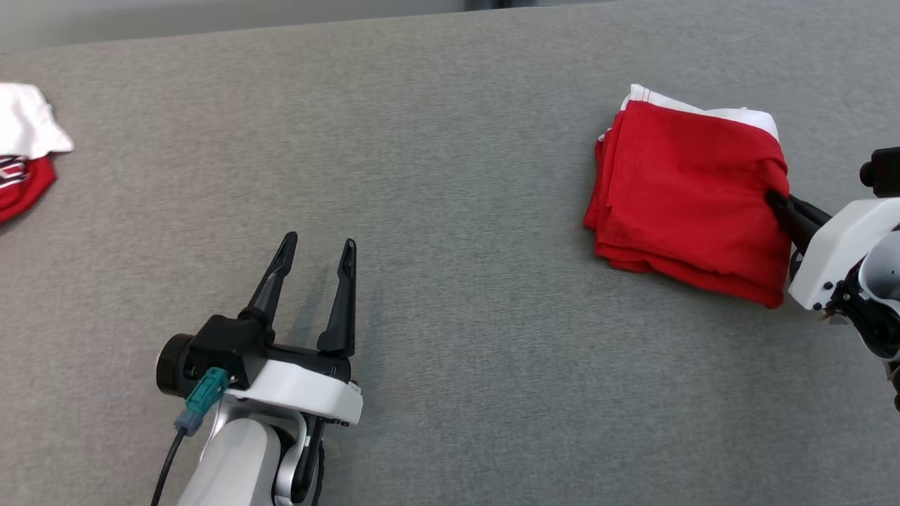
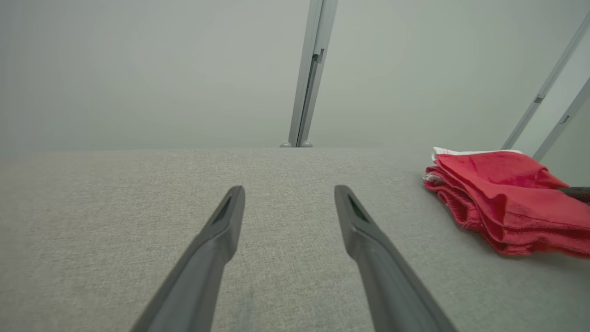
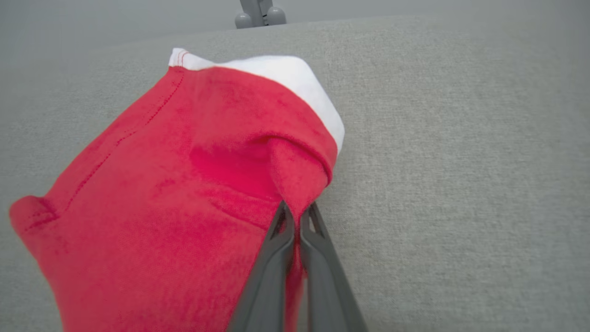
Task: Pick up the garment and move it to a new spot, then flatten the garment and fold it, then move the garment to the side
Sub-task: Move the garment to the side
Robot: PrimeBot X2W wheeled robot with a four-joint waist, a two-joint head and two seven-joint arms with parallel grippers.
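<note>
Left end effector [image 1: 320, 240] hovers with fingers wide over the surface's [image 1: 457, 105] near middle. The folded garment [image 1: 685, 190] lies at the surface's right; soft and light, its layers likely slide apart. Right end effector [image 1: 773, 198] pinches a bunched fold at its right edge.

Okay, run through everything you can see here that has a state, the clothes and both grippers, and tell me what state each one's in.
red garment: folded in a stack, lying on the table, one edge pinched.
right gripper: shut on the red garment's edge.
left gripper: open, holding nothing.
white and red cloth: bunched up at the far left, untouched.
</note>
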